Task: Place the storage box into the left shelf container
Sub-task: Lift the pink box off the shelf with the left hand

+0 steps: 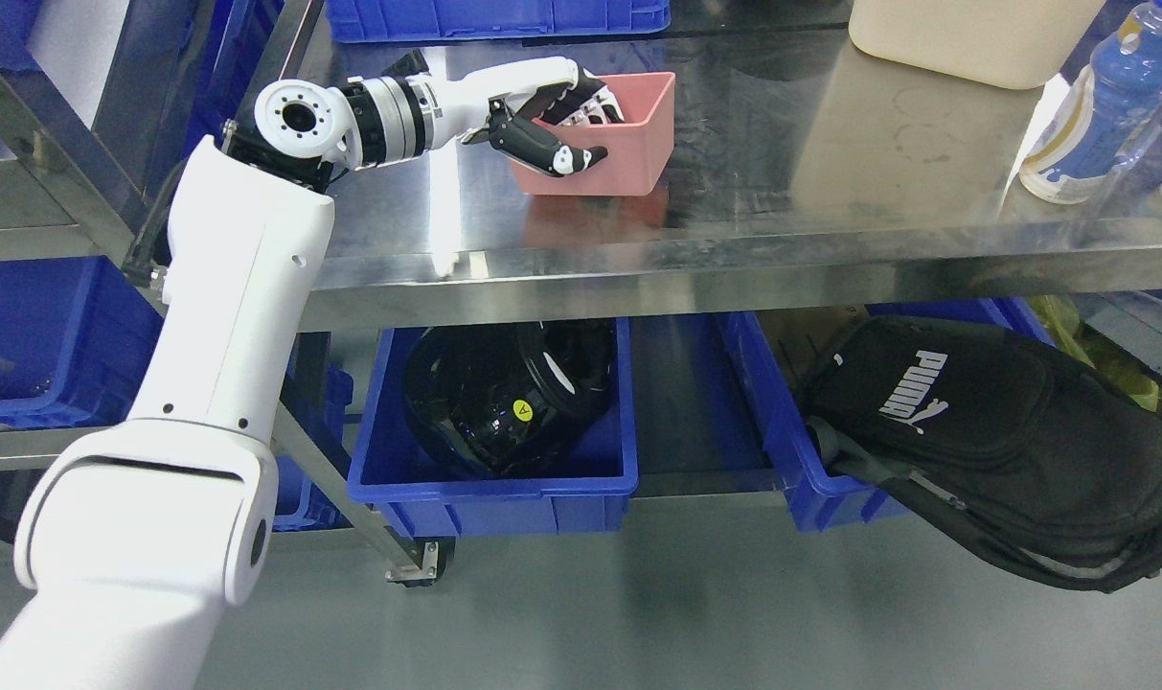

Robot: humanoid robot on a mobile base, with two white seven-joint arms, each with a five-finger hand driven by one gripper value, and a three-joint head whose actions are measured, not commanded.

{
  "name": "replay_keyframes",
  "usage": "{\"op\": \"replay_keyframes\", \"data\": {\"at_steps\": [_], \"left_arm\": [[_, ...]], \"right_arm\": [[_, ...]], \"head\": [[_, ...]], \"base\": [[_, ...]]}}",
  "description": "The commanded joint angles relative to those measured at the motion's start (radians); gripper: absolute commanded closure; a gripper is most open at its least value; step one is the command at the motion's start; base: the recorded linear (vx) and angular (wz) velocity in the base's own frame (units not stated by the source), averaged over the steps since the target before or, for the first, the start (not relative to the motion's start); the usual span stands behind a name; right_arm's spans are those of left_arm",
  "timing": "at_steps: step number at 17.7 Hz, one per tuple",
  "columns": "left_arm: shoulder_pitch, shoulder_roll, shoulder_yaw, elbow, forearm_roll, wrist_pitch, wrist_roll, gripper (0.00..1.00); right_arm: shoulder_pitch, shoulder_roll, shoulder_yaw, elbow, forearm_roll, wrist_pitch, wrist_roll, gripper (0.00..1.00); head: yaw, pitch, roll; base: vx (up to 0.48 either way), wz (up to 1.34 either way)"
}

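Spanning the frame, the steel surface (830, 144) of a wheeled rack is seen, with blue bins parked beneath it. At the lower right, a blue bin (767, 402) is overfilled by a black Puma bag (1002, 441) that spills past its rim. The middle blue bin (494, 484) is occupied by a black helmet (504, 393). At far left, on a neighbouring shelf, a further blue container (34, 335) is partly visible; its contents cannot be made out, and it is judged the likely target. On the surface top, a cream tub (964, 34) is noted at upper right, with a blue sports bottle (1098, 105) near it

The pink storage box (604, 134) is found on the surface, left of centre, upright and open-topped. Nothing can be seen inside it apart from fingers. It is gripped by the left robot hand (561, 120): fingers are hooked over the near-left wall into the cavity, the thumb (552, 149) pressed against the outer face. The right arm is not shown

The box is judged light, stiff thin-walled plastic, smooth and somewhat slippery; a rim pinch like this one should serve, though tilting under its own weight is possible once lifted
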Motion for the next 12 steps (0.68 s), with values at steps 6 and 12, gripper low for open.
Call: {"op": "replay_keyframes", "data": {"at_steps": [6,12], "left_arm": [[0.174,-0.002,0.390,-0.353,0.016,-0.110,0.035,0.99],[0.292,-0.002,0.425,-0.574,0.113,-0.344,0.116,0.99]], "right_arm": [[0.008,-0.017,0.000,-0.017,-0.003,-0.001,-0.001,0.00],[0.008,-0.017,0.000,-0.017,-0.003,-0.001,-0.001,0.00]], "head": [[0.0000,0.000,0.000],[0.0000,0.000,0.000]], "base": [[-0.002,-0.03],[0.000,0.00]]}}
